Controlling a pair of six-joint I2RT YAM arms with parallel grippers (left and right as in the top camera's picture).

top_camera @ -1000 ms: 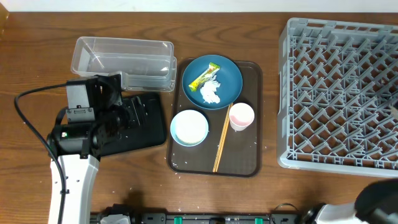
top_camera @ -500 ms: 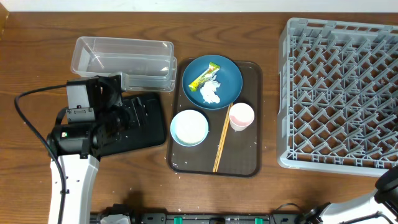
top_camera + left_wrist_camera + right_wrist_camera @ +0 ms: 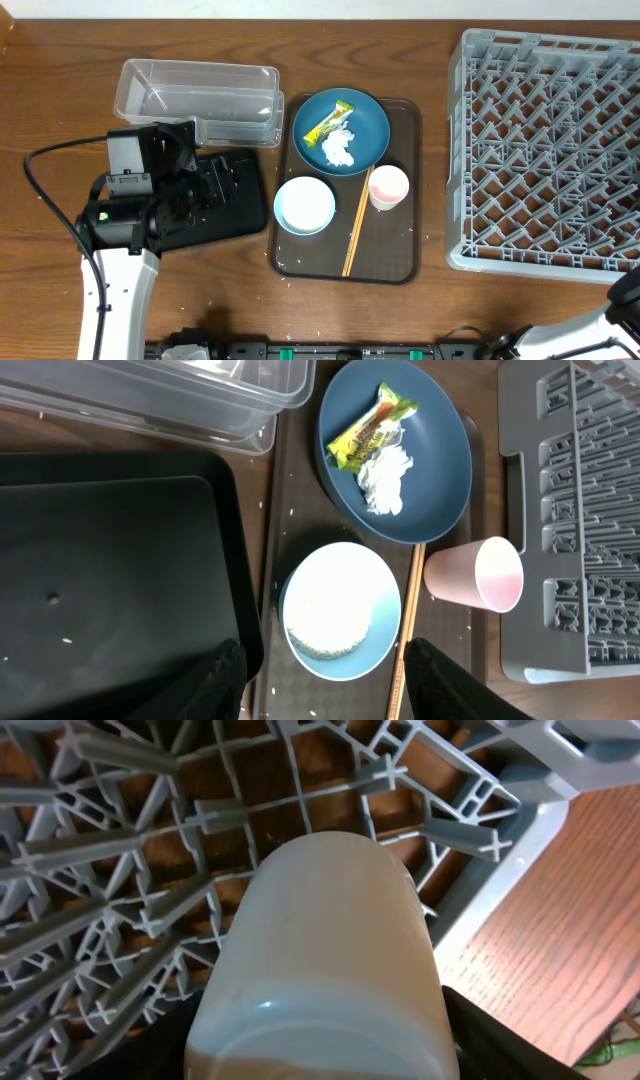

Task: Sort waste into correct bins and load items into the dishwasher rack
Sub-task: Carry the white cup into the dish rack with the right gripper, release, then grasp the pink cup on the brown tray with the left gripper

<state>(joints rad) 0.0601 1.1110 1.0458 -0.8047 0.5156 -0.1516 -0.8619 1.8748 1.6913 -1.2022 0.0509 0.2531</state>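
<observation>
Loading is in hand: the right gripper (image 3: 325, 1040) pinches a pinkish-white cup (image 3: 320, 940) over a corner of the dishwasher rack (image 3: 130, 850), at 3 o'clock on the table. Next, I judge, the cup must go down between pegs. The left gripper (image 3: 335, 680) hangs spread to the left of the bowl (image 3: 340, 610) at 7 o'clock of the plate (image 3: 430, 450).

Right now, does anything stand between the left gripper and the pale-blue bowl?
Nothing visible does. In the left wrist view the bowl shows whole ahead of the open left gripper; the chopsticks lie beside it, not across it.
</observation>
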